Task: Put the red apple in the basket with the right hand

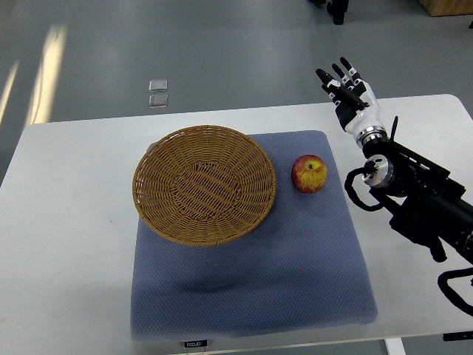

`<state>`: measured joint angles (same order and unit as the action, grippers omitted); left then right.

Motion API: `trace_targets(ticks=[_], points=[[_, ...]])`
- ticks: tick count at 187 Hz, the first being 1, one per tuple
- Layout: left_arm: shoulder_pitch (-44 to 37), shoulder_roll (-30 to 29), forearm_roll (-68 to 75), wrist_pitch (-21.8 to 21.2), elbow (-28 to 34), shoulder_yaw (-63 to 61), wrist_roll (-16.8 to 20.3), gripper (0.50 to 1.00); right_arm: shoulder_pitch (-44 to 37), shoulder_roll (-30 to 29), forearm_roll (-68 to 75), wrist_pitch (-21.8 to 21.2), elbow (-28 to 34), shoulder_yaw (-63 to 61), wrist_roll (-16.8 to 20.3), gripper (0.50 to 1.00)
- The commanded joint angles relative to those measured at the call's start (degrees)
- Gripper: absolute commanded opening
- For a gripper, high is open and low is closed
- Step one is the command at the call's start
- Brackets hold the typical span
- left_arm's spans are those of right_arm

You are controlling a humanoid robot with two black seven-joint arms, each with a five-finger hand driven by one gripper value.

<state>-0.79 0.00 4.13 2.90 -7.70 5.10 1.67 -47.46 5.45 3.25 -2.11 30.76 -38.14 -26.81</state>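
Observation:
A red apple [309, 174] with a yellowish patch sits on the blue mat [251, 274], just right of the wicker basket [205, 185]. The basket holds nothing. My right hand [345, 85] is raised over the table's far right edge, up and to the right of the apple and well apart from it. Its fingers [344, 68] are spread and hold nothing. The right arm [414, 192] comes in from the lower right. No left arm shows.
The white table [66, 222] carries the mat, with bare surface on the left and far right. Grey floor lies beyond the far edge, with two small pale squares [157, 93] on it.

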Motion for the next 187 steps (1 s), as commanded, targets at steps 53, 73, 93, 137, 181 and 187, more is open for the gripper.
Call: trace_targets(ticks=[53,73,93,137,181,187], points=[[0.0,0.0,0.0,0.0,0.32,0.0,-0.09,1.0,0.0,0.09,0.0,0.0,0.0,0.0,0.0,0.924],[0.0,0.0,0.0,0.0,0.23,0.0,-0.09,1.0,0.0,0.09,0.0,0.0,0.0,0.0,0.0,0.924],[0.0,0.0,0.0,-0.08,0.32,0.0,-0.09,1.0,0.0,0.09,0.0,0.0,0.0,0.0,0.0,0.924],[0.0,0.0,0.0,0.0,0.23,0.0,-0.09,1.0,0.0,0.26,0.0,0.0,0.0,0.0,0.0,0.924],[0.0,0.0,0.0,0.0,0.23,0.0,-0.09,1.0,0.0,0.61,0.0,0.0,0.0,0.0,0.0,0.924],[0.0,0.0,0.0,0.0,0.23,0.0,-0.09,1.0,0.0,0.61,0.0,0.0,0.0,0.0,0.0,0.924]])
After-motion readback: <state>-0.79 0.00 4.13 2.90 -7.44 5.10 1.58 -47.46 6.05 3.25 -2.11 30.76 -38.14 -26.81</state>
